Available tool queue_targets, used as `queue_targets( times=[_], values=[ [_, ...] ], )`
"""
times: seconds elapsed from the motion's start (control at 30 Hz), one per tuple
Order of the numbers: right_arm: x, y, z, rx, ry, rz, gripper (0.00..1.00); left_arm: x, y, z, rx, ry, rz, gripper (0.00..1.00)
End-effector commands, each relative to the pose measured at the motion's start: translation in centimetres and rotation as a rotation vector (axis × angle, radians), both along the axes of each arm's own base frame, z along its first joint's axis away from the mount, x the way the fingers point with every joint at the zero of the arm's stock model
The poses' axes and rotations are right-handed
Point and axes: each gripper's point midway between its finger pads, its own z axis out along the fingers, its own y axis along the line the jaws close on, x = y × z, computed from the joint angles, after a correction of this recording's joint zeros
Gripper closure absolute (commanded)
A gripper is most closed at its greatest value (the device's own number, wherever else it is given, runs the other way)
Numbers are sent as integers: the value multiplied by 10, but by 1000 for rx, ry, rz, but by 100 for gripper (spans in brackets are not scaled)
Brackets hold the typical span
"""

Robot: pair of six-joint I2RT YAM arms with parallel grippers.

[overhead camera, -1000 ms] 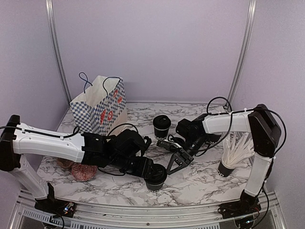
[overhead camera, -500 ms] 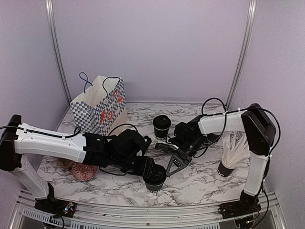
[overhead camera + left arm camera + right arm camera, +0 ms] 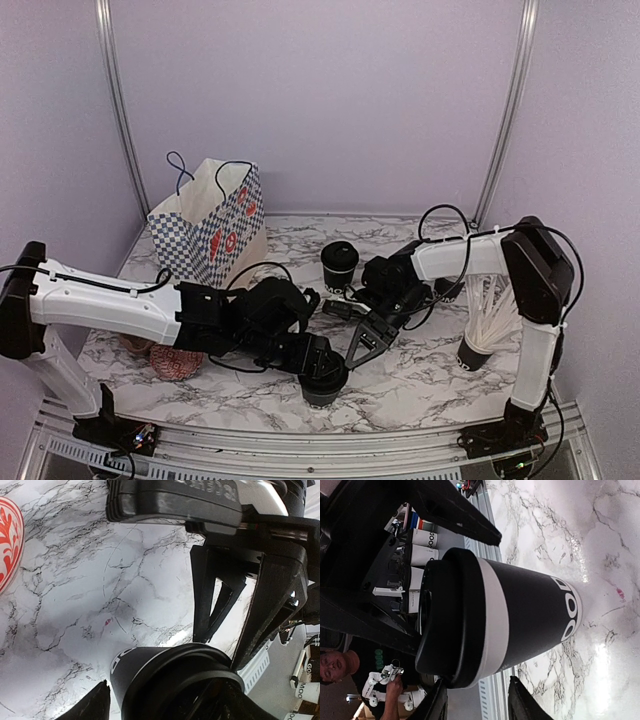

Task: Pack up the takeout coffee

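One takeout coffee point(image 3: 324, 376), a black cup with white lettering and a black lid, stands near the table's front edge. My left gripper point(image 3: 318, 366) is open around it. In the left wrist view the coffee point(image 3: 165, 677) fills the bottom, with a gap to my left finger point(image 3: 92, 706); the other finger is hidden. My right gripper point(image 3: 360, 345) is open just right of that cup, tips pointing at it. The right wrist view shows the cup point(image 3: 520, 615) close up, beyond the right gripper point(image 3: 477, 687). A second lidded coffee point(image 3: 340, 262) stands further back.
A checkered paper bag point(image 3: 210, 220) stands open at the back left. Red patterned bowls point(image 3: 168, 362) lie under my left arm. A black cup bristling with white straws point(image 3: 490, 320) stands at the right, beside my right arm.
My left gripper's jaws have widened off the front coffee. My right gripper has moved left and down toward that cup and opened a little.
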Motion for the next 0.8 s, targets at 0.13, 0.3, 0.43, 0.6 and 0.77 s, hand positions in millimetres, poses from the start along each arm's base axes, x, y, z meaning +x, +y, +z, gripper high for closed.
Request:
queue_targets(
  times=[0.13, 0.3, 0.43, 0.6, 0.77],
  values=[
    [9, -8, 12, 5, -150, -5, 46, 5, 24, 33, 1, -92, 34, 15],
    [7, -13, 13, 4, -188, -11, 53, -2, 34, 28, -10, -44, 57, 19],
    [5, -11, 16, 18, -179, -9, 63, -17, 36, 17, -15, 34, 61, 28],
    [-6, -6, 16, 30, -169, 19, 66, -26, 34, 12, -22, 75, 62, 38],
    [-10, -1, 18, 45, -157, 39, 67, -28, 26, 7, -29, 89, 40, 42]
  ],
)
